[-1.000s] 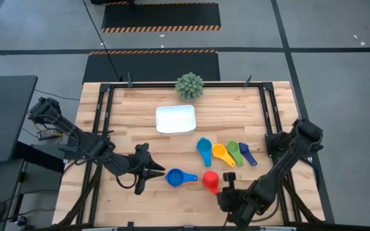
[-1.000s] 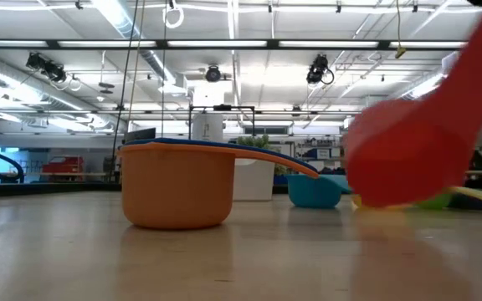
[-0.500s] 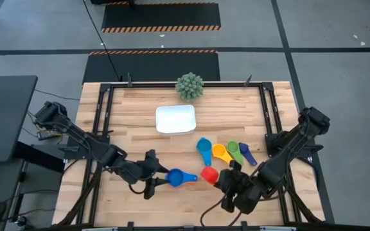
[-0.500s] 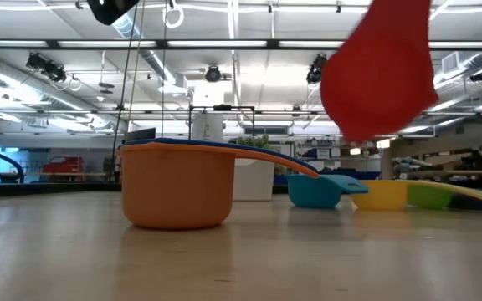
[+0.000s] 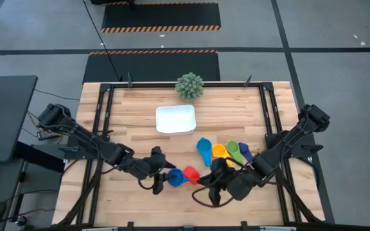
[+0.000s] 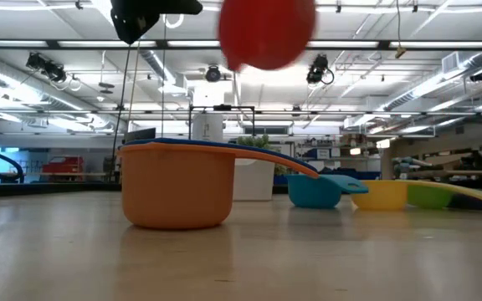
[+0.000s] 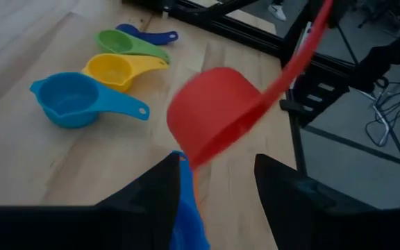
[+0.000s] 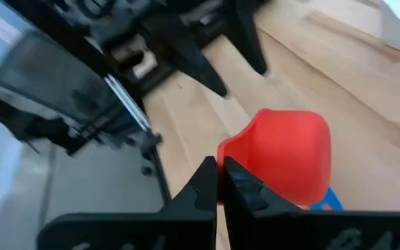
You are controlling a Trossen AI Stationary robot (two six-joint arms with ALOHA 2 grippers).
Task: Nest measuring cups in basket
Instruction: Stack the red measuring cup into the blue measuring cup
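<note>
right gripper (image 5: 205, 177): fingers pressed together on the handle of the red cup (image 5: 191, 174), holding it in the air near the front edge of the table (image 5: 133, 122)
red cup: hangs clear of the wood, just beside and partly over the blue cup (image 5: 175, 178); in the low view it sits high above the orange cup (image 6: 176, 191)
left gripper (image 5: 164, 174): fingers spread, straddling the blue cup from well above it; no grip on it that I can see
blue/orange pair: blue cup looks nested inside the orange one, blue rim just showing above the orange wall; not certain from these angles
basket (image 5: 175, 119): white tub, mid-table toward the back, well apart from both grippers; no cup visible inside
other cups: teal (image 5: 203, 148), yellow (image 5: 220, 151), green (image 5: 234, 151), dark purple-blue (image 5: 246, 154), side by side in a row on the wood to the right of the basket, nearer the front
ball plant (image 5: 189, 85): at the back edge, behind the basket
</note>
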